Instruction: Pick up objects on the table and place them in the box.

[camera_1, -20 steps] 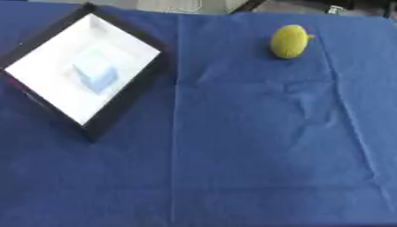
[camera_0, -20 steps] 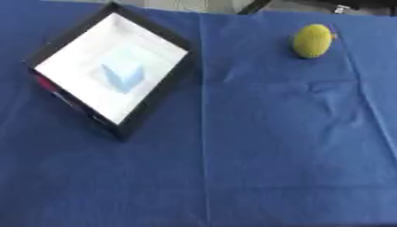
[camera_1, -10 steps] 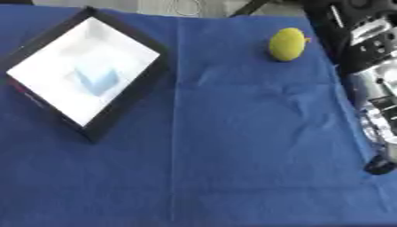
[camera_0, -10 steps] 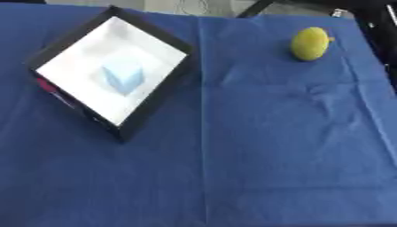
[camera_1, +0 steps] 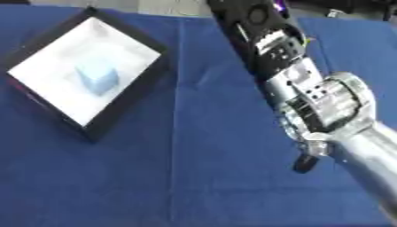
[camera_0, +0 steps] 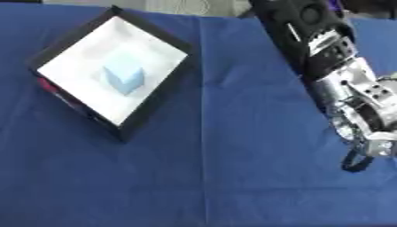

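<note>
The black-rimmed box (camera_0: 159,95) lies at the left, turned like a diamond, with a white floor. A pale blue cube (camera_0: 124,77) rests inside it. My right arm (camera_1: 267,42), black above and silver lower down, crosses the right side from the top edge toward the lower right corner. A dark tip (camera_1: 304,164) hangs at its lower end above the blue cloth. I cannot make out the hand's shape. The yellow-green fruit seen earlier at the far right is hidden behind the arm. My left hand shows in neither view.
A blue cloth (camera_0: 209,177) covers the whole table, with creases running down its middle. The table's far edge (camera_0: 178,6) lies along the top.
My right arm has swept in from the right edge toward the middle and now covers the yellow-green fruit. The box and cube have stayed put.
</note>
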You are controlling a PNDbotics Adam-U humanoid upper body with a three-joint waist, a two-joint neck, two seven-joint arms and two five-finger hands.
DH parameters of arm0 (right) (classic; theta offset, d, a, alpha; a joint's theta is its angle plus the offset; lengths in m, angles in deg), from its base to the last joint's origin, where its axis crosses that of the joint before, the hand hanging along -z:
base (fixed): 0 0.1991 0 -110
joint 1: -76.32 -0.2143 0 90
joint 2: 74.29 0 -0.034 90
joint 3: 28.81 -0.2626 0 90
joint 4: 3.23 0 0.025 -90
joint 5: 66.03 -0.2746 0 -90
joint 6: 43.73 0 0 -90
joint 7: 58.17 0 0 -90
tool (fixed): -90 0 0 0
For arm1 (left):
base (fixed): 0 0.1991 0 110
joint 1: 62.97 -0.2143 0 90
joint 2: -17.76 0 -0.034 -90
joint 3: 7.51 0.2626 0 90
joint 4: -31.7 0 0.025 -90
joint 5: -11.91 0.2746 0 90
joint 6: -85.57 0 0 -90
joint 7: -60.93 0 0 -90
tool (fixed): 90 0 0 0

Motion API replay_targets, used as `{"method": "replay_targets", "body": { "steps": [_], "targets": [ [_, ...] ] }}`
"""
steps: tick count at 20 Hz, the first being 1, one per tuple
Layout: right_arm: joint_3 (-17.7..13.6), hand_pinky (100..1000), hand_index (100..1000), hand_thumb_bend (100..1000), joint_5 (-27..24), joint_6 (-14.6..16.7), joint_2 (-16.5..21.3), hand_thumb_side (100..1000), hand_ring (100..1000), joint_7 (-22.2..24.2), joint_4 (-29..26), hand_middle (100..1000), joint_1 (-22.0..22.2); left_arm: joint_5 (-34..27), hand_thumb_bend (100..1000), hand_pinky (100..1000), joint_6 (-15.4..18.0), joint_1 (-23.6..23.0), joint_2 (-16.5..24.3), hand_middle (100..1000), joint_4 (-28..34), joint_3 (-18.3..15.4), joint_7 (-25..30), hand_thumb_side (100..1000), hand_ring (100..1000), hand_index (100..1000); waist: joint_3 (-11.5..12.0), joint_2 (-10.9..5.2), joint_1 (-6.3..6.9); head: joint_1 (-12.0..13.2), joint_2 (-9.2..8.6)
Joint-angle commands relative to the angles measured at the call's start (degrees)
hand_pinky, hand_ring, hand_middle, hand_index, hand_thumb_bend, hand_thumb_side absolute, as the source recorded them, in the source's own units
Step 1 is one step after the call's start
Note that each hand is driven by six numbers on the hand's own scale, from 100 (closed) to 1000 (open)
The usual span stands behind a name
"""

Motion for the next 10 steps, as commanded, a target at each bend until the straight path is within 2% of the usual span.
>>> {"method": "replay_targets", "body": {
  "steps": [1,6,10],
  "targets": [
    [-1.2,916,554,100,5.2,4.0,-1.4,137,585,1.1,1.0,304,-0.9,-0.2,100,610,0.0,0.4,0.9,800,0.9,-0.8,-0.8,641,933,666,0.6,-0.37,0.81,-1.1,-0.09],
    [-2.2,919,557,100,14.8,6.1,-3.7,173,587,-2.3,3.5,307,1.0,-0.8,100,613,0.8,0.1,1.0,809,1.3,-2.5,-4.1,634,939,695,1.1,-0.14,0.77,-1.8,-0.09],
    [-2.2,882,564,100,22.8,8.9,-5.0,243,586,-5.8,4.6,324,1.8,-1.3,100,643,1.5,0.2,1.2,873,1.6,-4.0,-7.5,633,1000,742,0.9,-0.12,0.79,-1.7,-0.09]
  ]
}}
